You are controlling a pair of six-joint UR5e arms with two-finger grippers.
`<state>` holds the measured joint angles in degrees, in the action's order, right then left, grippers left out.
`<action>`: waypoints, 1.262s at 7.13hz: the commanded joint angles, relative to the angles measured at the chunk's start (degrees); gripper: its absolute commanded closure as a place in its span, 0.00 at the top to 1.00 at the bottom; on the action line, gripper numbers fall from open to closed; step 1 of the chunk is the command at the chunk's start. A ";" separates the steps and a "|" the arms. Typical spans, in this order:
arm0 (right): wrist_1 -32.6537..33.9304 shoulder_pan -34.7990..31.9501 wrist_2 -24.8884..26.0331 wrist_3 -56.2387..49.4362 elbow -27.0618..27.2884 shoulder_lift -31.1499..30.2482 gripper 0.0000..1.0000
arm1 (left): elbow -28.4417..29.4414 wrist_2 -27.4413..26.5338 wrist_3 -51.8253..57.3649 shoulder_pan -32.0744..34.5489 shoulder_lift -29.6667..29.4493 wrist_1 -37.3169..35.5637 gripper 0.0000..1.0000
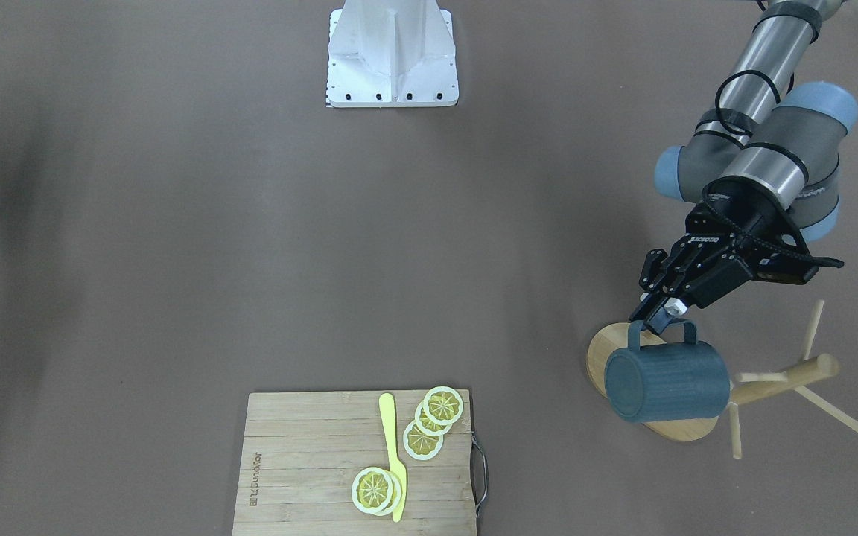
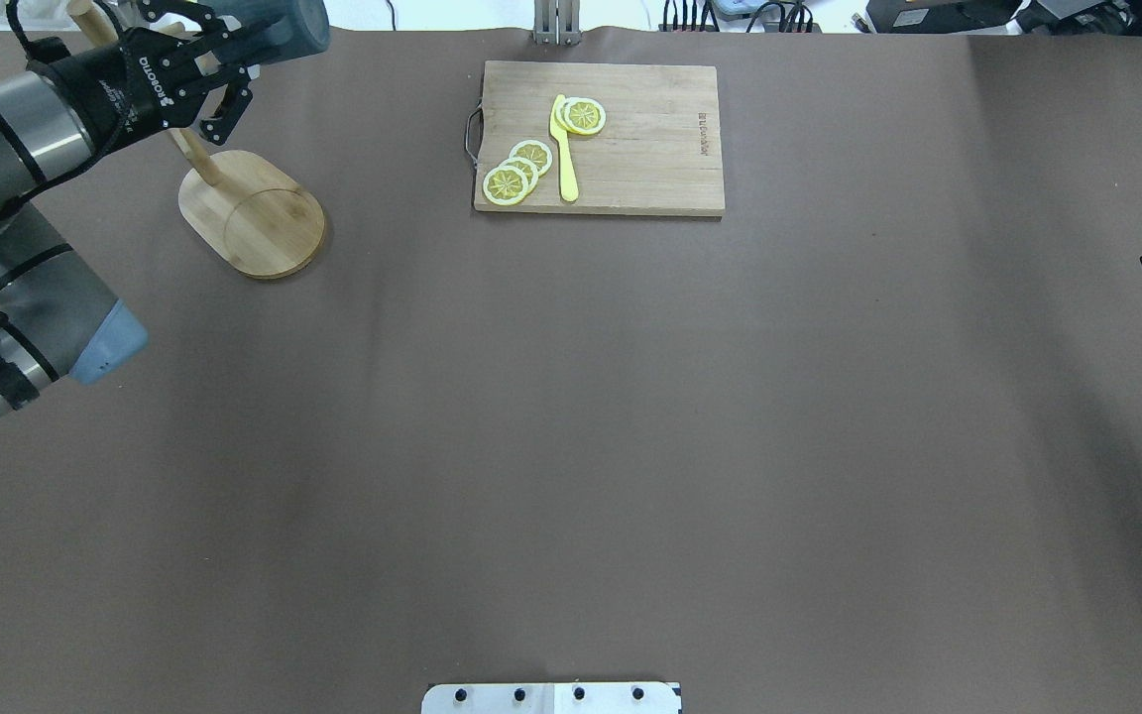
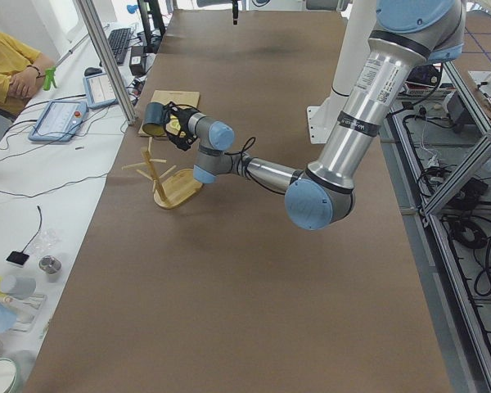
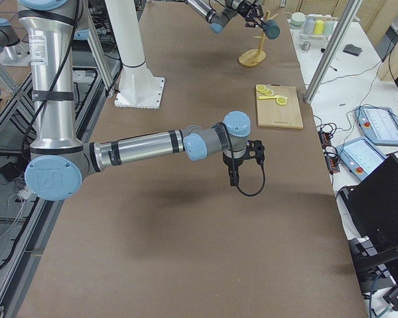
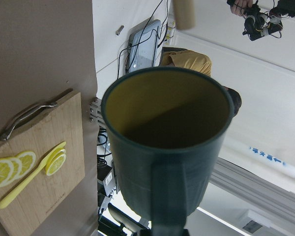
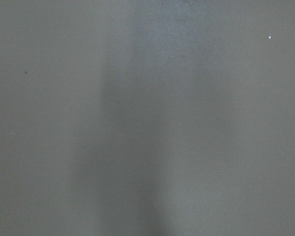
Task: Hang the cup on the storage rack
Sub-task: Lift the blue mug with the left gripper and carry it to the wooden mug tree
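Note:
The dark slate-blue cup (image 1: pixel 669 384) is held in the air on its side, handle toward the gripper, over the oval base of the bamboo storage rack (image 1: pixel 609 351). My left gripper (image 1: pixel 656 318) is shut on the cup's handle. The rack's post (image 1: pixel 786 380) and pegs stand just beside the cup; whether they touch I cannot tell. In the left wrist view the cup's yellowish inside (image 5: pixel 167 113) faces the camera, with a peg tip (image 5: pixel 184 12) above it. The overhead view shows the left gripper (image 2: pixel 230 61), cup (image 2: pixel 299 24) and rack base (image 2: pixel 254 213). My right gripper (image 4: pixel 242 165) hovers low over the table, far from the rack; I cannot tell its jaws.
A wooden cutting board (image 1: pixel 302 476) with a metal handle carries lemon slices (image 1: pixel 429 424) and a yellow knife (image 1: pixel 393 454); it lies along the operators' edge. The robot's white base (image 1: pixel 392 56) stands near the opposite edge. An operator (image 3: pixel 8 70) sits beyond the table's edge.

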<state>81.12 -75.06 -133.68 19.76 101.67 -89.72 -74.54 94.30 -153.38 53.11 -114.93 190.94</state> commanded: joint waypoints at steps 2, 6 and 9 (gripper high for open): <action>0.00 0.00 0.00 0.63 0.37 0.33 1.00 | 1.68 -0.52 -11.13 2.16 3.46 5.91 0.00; 0.09 0.00 0.09 0.71 0.54 0.86 1.00 | 5.63 -0.43 -14.84 3.14 5.68 12.96 0.00; 0.09 0.09 0.09 0.71 0.63 1.03 1.00 | 5.46 -0.52 -13.79 3.14 5.60 12.97 0.98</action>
<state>81.18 -75.02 -133.59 20.48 102.28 -88.81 -68.96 93.79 -167.45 56.19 -109.37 203.80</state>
